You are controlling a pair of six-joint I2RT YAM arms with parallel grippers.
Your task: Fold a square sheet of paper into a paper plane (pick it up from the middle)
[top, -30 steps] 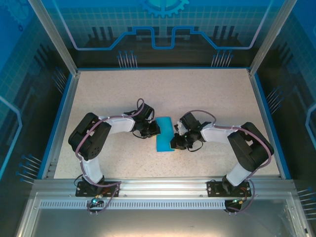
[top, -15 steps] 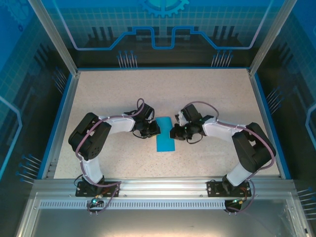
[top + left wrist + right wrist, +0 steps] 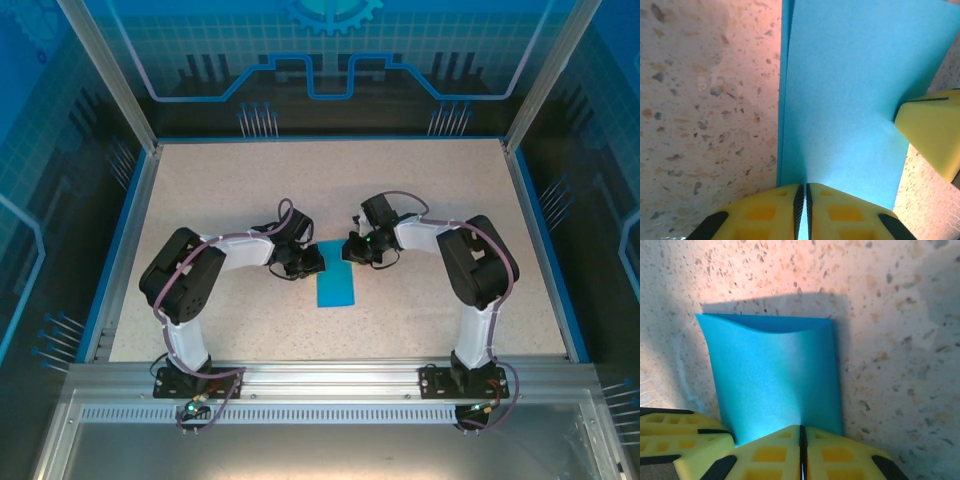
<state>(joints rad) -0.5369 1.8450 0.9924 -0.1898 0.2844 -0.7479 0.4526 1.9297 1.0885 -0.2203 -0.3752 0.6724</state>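
The sheet of paper (image 3: 336, 285) is already folded in two and sits as a narrow blue strip near the middle of the desk (image 3: 250, 190), between the two arms. The left gripper (image 3: 311, 262) is closed on its left side and the right gripper (image 3: 351, 250) is closed on its right side, only the right one near the far end. In the wrist views the yellow fingers (image 3: 835, 210) meet with only the thin paper between them. In the right wrist view the two layers gape a little at the edge away from that gripper, so we judge the fold is not yet pressed sharp. To do this step well, we think both arms should move together without pulling the paper apart. The edges should be lined up before the crease is pressed, because such thin paper can tear or wrinkle easily. We cannot tell if the strip rests fully on the desk or is a little lifted. The desk is pale, speckled and matte, with a blue border (image 3: 130, 240). Blue walls (image 3: 330, 50) printed with circuit lines close the room around it.
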